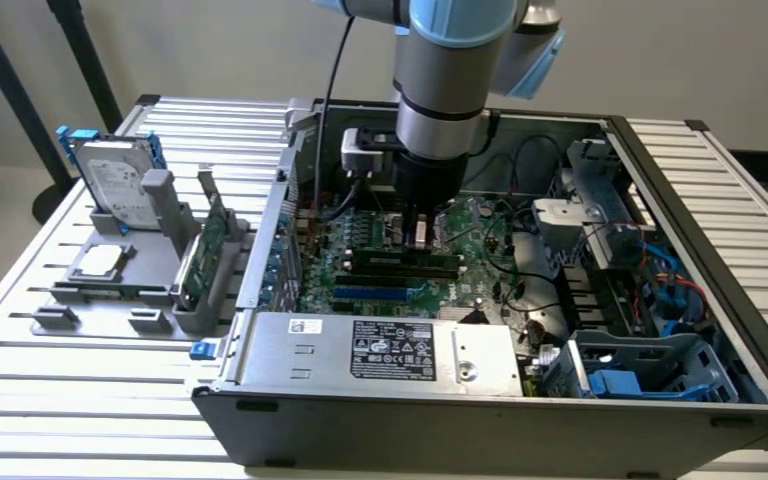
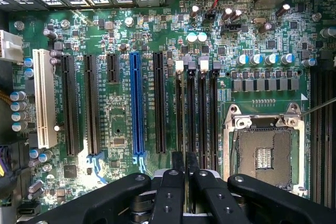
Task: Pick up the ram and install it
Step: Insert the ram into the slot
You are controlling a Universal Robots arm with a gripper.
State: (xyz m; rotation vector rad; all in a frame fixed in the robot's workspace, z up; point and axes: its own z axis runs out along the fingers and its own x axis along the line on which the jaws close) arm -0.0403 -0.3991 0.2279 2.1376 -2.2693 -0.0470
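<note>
Now we see our fingers point(image 2: 185, 167) pressed close together just above the black memory slots point(image 2: 195, 111) of the motherboard point(image 2: 121, 124); whether they clamp the ram, we cannot tell.

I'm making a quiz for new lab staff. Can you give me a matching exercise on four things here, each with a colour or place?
1. hard drive
2. PCI slot
3. gripper
4. power supply

A. white
B. over the motherboard
C. upright on the rack outside the case
D. bears a black label

Pairs: 1-C, 2-A, 3-B, 4-D
</note>
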